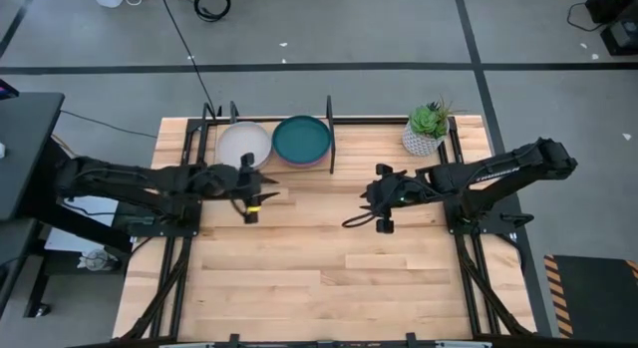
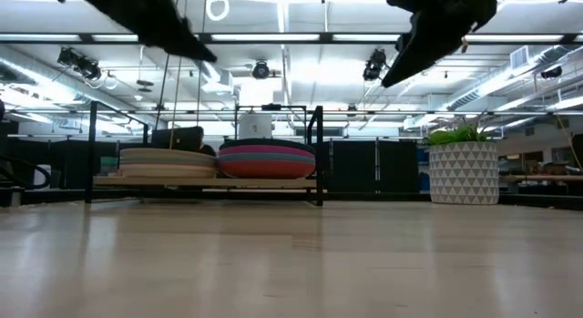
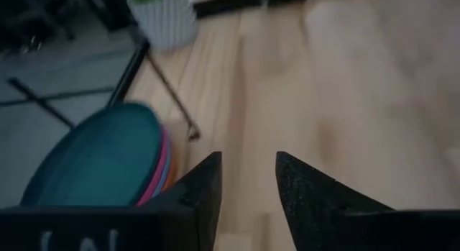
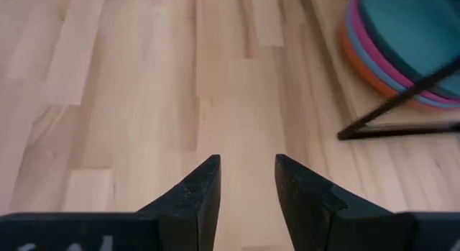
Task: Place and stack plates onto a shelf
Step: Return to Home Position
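Two stacks sit side by side on the shelf (image 1: 330, 139), upper centre of the high view: the teal-topped stack (image 1: 301, 139) and, left of it, the pale-topped stack (image 1: 244, 145). Each plate looks stiff, light and matte, probably chippable; the rim is the place to pinch. Lower, mid-frame, the left gripper (image 3: 248, 165) and right gripper (image 4: 246, 163) hover with fingers narrowly parted, empty.

You're looking at a grey floor (image 1: 399, 29) all round the pale plank surface (image 1: 299, 278), crossed by dark tape lines (image 1: 299, 67), with a black cable (image 1: 211, 3) coiled on the far side. There's a black desk (image 1: 25, 149) off to the left and hazard striping (image 1: 563, 288) by the near right corner. Overhead, long strip lights (image 2: 510, 81) glare pretty bright.
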{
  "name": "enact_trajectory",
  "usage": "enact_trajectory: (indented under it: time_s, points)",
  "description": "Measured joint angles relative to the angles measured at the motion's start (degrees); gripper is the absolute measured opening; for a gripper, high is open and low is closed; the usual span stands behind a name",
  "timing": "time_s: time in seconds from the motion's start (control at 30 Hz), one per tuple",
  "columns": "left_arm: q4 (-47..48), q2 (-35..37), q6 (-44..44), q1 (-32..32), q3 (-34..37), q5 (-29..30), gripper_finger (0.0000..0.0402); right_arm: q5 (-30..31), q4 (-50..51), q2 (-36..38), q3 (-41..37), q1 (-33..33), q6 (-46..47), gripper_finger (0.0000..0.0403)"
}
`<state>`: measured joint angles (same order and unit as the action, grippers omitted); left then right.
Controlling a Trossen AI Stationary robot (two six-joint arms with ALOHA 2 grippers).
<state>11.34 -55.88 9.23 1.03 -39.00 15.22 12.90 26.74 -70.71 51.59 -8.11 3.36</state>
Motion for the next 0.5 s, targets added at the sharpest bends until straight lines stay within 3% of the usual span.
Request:
enact_trajectory:
  time_s: [0.17,0.5]
  points:
    - [-2.43,6.11,-2.18,4.33,2.89,0.66,0.0122,2.49,-5.89,6.34,-6.33,-0.08,0.54,0.0135]
    - [-14.61,18.34,-7.39,7.33,18.46,1.47,0.0104,2.70,-21.61,24.70,-22.68,1.57,-0.08,0.0119]
